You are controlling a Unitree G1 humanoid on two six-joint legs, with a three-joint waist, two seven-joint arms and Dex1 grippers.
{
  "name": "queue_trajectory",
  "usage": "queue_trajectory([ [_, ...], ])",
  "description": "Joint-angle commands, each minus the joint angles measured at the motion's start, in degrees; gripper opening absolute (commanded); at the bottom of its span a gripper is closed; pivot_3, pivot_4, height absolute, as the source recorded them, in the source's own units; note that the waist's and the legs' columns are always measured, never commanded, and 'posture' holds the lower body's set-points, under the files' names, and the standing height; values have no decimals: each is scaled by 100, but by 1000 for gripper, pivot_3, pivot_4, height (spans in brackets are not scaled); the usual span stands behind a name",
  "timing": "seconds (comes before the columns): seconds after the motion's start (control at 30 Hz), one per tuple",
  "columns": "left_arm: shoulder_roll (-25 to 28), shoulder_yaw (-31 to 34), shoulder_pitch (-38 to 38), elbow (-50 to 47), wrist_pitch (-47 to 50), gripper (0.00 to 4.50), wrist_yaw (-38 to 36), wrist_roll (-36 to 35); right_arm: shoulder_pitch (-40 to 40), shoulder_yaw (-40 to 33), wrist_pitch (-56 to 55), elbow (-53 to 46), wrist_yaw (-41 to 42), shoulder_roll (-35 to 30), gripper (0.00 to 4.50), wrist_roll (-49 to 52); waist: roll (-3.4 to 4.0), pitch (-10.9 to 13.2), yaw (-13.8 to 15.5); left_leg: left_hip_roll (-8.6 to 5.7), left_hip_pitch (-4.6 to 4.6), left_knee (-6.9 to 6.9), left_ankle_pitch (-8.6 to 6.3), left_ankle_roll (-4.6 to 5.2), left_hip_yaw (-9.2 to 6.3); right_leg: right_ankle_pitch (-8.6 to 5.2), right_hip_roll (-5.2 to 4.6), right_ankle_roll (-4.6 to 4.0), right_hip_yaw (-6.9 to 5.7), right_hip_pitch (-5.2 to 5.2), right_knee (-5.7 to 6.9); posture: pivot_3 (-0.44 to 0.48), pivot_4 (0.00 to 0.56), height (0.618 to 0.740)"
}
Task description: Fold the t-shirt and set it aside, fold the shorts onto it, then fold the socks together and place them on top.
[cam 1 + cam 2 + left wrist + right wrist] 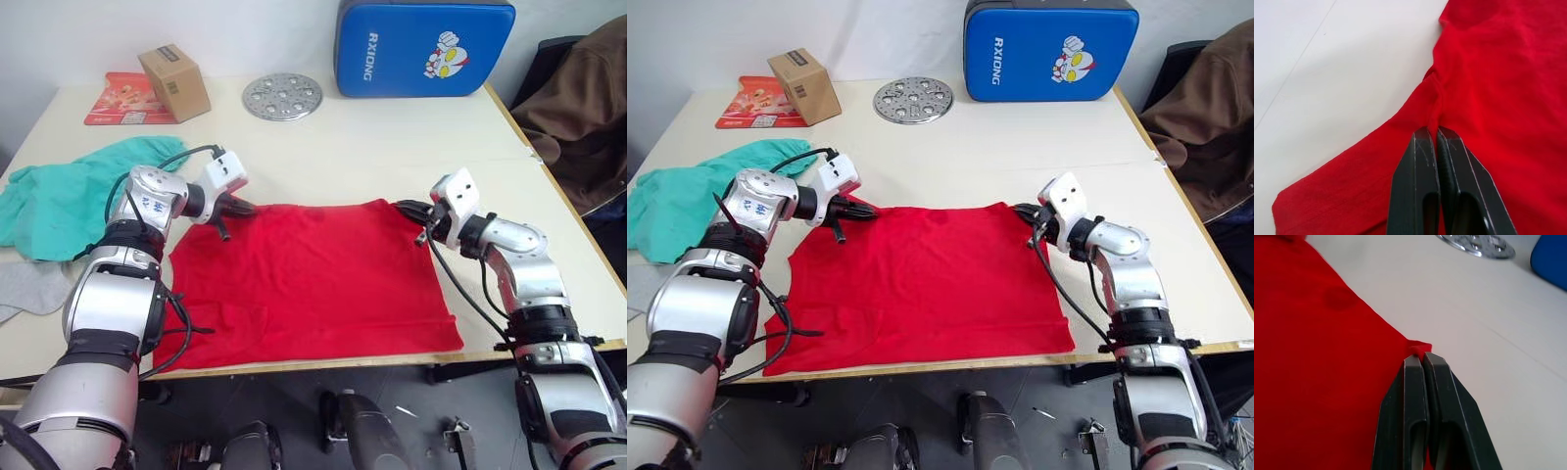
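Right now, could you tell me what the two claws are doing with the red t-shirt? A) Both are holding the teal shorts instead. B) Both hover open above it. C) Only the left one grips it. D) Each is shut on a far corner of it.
D: the left claw and the right claw are each closed on a pinch of the t-shirt at its far edge.

Left claw [1432, 134] pinching red t-shirt [1498, 98]

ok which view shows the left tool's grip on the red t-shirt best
The left wrist view: the left tool has its fingers closed on a bunched fold of the t-shirt. The eye views show the whole shirt spread on the table, with the pinch itself small and partly hidden.
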Motion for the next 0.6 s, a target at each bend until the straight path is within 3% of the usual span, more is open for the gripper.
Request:
queue_trajectory([
  [0.03,240,-46,-49,-127,-205,17,101,107,234,-1,-408,-477,192,-165,0,40,0,0,3,0,1,-1,0,0,0,0,0,0,0,0,0,0,150,740],
  [0.37,135,160,-98,189,-72,17,282,-56,288,92,-567,-275,213,-213,0,-18,0,0,17,-1,2,3,1,1,-1,-1,-1,-2,1,3,2,0,150,740],
  [0.6,180,164,-12,-181,125,17,-510,-245,548,199,-952,-466,596,-441,0,-91,0,0,34,-1,1,3,2,1,-2,-1,1,-3,0,3,2,0,150,740],
])
